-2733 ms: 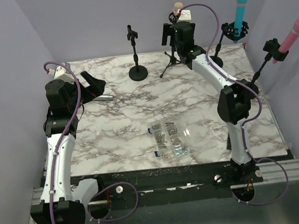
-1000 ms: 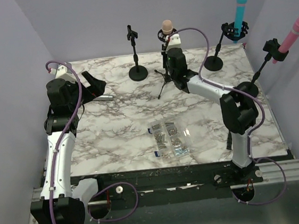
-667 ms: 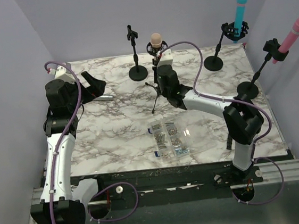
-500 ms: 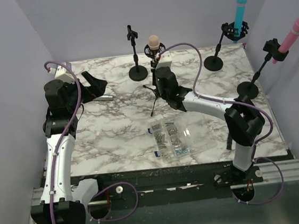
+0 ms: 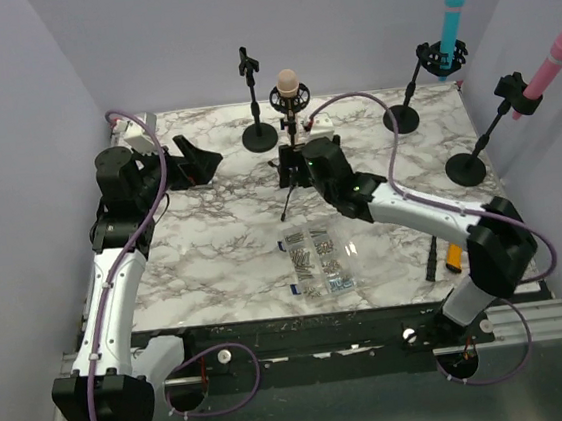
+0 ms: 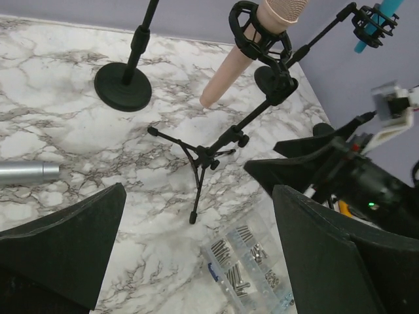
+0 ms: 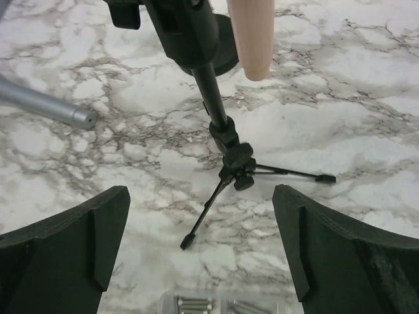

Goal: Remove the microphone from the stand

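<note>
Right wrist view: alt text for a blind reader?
A black tripod stand sits on the marble table, seen between the fingers of the open right tool, the end of a peach microphone hanging above it. A silver cylinder lies at left.

Lilac walls (image 5: 143, 44), marble table (image 5: 214, 238)

Marble table (image 5: 215, 248) clutter
A clear screw box (image 5: 319, 262) is set mid-table — a silver cylinder (image 6: 26, 172) is laid well apart, leftward.
</note>
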